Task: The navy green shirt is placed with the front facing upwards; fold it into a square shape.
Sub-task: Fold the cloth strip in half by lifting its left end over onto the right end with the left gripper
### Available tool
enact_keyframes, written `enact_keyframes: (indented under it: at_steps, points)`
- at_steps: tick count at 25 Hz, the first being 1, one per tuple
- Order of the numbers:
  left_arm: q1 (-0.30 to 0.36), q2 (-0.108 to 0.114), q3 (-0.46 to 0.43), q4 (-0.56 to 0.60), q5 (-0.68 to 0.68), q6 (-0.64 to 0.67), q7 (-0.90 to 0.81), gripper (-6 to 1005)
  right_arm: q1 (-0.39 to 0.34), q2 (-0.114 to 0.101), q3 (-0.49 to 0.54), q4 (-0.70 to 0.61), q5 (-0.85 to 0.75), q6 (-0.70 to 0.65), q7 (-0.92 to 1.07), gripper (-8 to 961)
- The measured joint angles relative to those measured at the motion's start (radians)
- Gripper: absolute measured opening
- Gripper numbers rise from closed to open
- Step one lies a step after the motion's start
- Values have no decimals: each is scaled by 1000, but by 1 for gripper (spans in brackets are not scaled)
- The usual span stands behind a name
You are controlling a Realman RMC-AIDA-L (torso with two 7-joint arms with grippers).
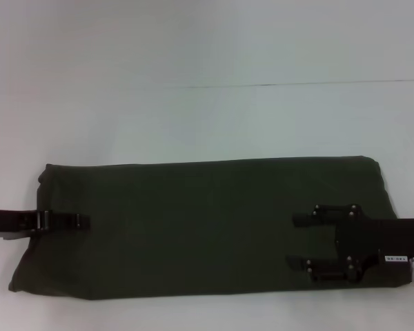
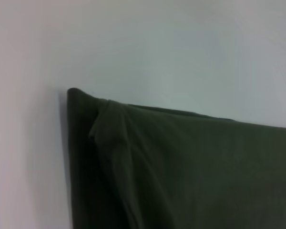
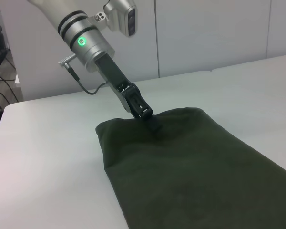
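Olive-green cloth fills the near half of your white table (image 1: 193, 55): the navy green shirt (image 1: 200, 227) lies there already folded into a long band running from the robot's left to its right, with no lettering showing on the upper face.

Your left gripper (image 1: 74, 221) reaches in low and sloping down from the left edge of the head view, its tip over the shirt's left end. In the right wrist view the same arm slopes down steeply from a silver wrist with a green light, and the left gripper (image 3: 150, 119) meets the cloth right at that end's edge; its fingers are wide open there, but you cannot tell whether they hold fabric.

Your right gripper (image 1: 300, 241) comes in from the right, flat above the shirt's right portion, its two black fingers (image 1: 324, 212) spread well apart and pointing along the band toward the left.
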Motion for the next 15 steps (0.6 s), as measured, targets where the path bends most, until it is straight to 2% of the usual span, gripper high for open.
enact_keyframes:
  at_steps: [5,10,13,15]
  points:
    - [-5,-1,0,1,3,-2,0,800,0,0,0,0,0,0,0,779]
    - [-5,0,0,2,0,1,-4,583,-1,0,0,0,0,0,0,778]
    - [-4,1,0,2,0,1,-4,323,0,0,0,0,0,0,0,778]
    - [-4,0,0,3,0,1,-2,253,0,0,0,0,0,0,0,778]
